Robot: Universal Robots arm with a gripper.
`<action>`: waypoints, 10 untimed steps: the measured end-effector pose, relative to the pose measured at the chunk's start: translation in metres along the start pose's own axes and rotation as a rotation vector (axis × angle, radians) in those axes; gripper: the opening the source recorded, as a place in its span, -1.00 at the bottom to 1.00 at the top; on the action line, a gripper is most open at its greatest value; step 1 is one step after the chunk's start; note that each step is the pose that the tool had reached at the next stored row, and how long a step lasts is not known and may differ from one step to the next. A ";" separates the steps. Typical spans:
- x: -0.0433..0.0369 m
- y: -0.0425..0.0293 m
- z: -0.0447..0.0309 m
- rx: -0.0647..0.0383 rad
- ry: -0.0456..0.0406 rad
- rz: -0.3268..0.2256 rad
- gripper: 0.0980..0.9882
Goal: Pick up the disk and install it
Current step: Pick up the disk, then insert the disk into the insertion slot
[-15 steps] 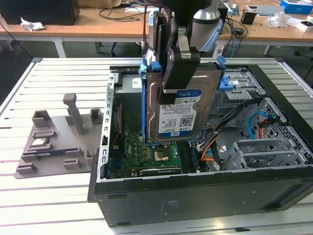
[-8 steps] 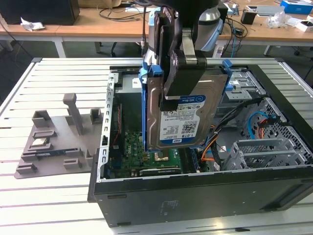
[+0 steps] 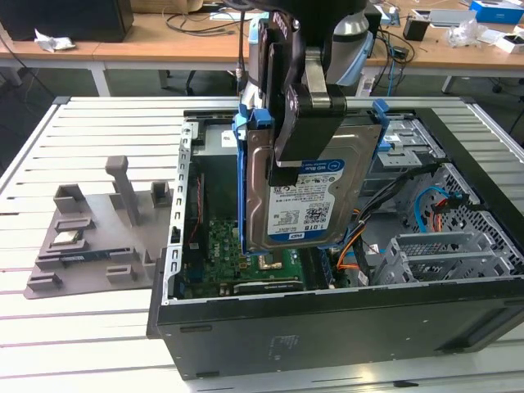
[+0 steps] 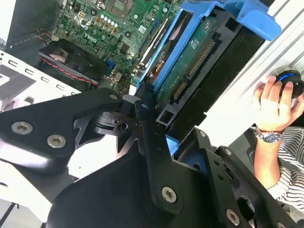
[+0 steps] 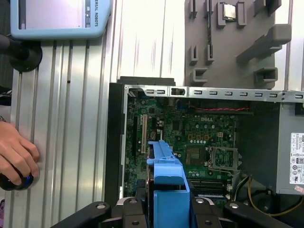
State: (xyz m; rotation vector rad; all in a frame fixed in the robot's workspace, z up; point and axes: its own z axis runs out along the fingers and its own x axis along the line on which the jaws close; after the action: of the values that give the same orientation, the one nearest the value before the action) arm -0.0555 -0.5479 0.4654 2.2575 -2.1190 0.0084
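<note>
The disk [image 3: 315, 209], a silver hard drive with a white-and-blue label in a blue plastic frame, hangs on edge above the open computer case [image 3: 327, 327]. My gripper [image 3: 286, 160] is shut on it from above, black fingers pressing both flat faces. In the second wrist view the disk's green circuit side [image 4: 192, 69] and blue frame [image 4: 251, 19] run away from the gripper [image 4: 161, 128]. In the first wrist view the blue frame [image 5: 166, 166] sticks out between the fingers [image 5: 135, 211], over the green motherboard [image 5: 194, 137].
A grey fixture plate [image 3: 90, 246] with posts lies on the slatted table at the exterior view's left. Drive cages and cables [image 3: 426, 237] fill the case's other end. A grey box with a white sticker [image 5: 289, 142] sits inside. A person's hand [image 5: 16, 154] rests near a pendant [image 5: 57, 19].
</note>
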 end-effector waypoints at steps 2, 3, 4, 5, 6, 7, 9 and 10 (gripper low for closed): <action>0.0000 0.0000 0.0000 0.000 -0.0001 0.000 -0.40; 0.0000 0.0000 0.0000 0.000 0.0000 0.000 -0.40; 0.0001 0.0000 0.0000 0.000 -0.0001 0.000 -0.40; 0.0001 0.0000 0.0000 0.000 -0.0001 0.000 -0.40; 0.0002 -0.0010 0.0000 0.000 0.0000 0.000 -0.40; 0.0003 -0.0033 -0.0001 0.000 0.0000 0.000 -0.40; 0.0007 -0.0090 -0.0002 0.000 0.0000 0.000 -0.40; 0.0009 -0.0121 -0.0003 0.000 -0.0001 0.000 -0.40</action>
State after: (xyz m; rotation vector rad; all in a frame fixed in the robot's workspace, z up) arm -0.0434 -0.5480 0.4653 2.2575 -2.1190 0.0084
